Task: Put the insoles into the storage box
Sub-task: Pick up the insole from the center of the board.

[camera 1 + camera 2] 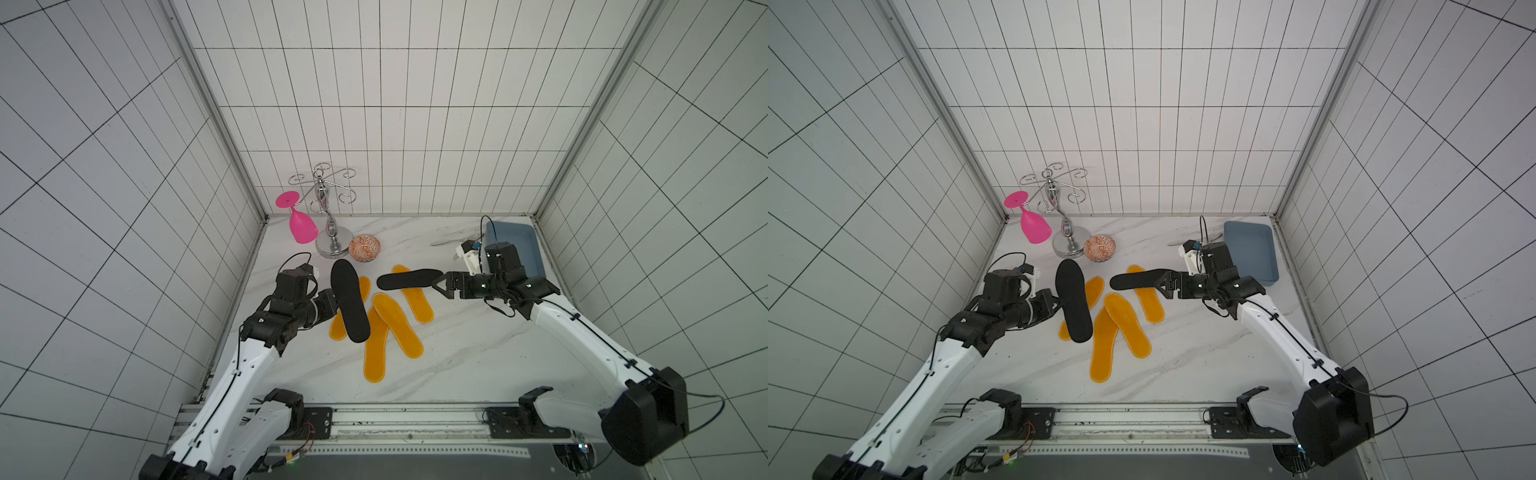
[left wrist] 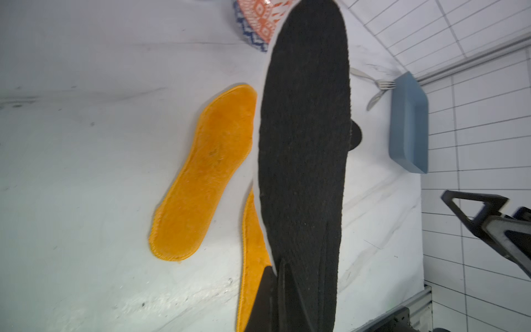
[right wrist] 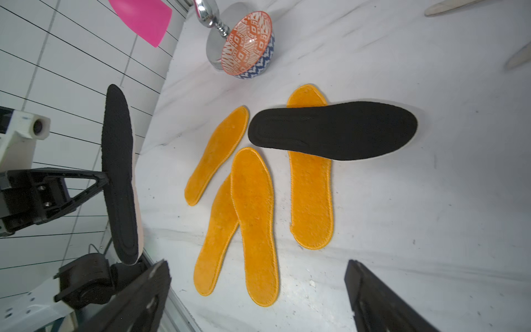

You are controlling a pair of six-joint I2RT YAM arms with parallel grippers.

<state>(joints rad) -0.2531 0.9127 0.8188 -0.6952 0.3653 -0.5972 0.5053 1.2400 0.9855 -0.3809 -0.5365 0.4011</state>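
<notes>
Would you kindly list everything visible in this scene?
black insoles: two, black; one lifted by the left gripper, the other lying across an orange insole
orange insoles: four, orange, mid-table, two overlapping
box: one, blue-grey, far right corner
stand: one, chrome, far left corner
bowl: one, orange patterned, beside the stand's base
glass: one, pink, upside down by the stand
cutlery: fork and more, silver, beside the box
left gripper: black, shut on the lifted insole
right gripper: black, open, beside the lying black insole

White tiled walls [image 1: 395, 104] surround me on three sides. The marbled tabletop [image 1: 478, 353] fills the lower centre, seemingly evenly lit.
</notes>
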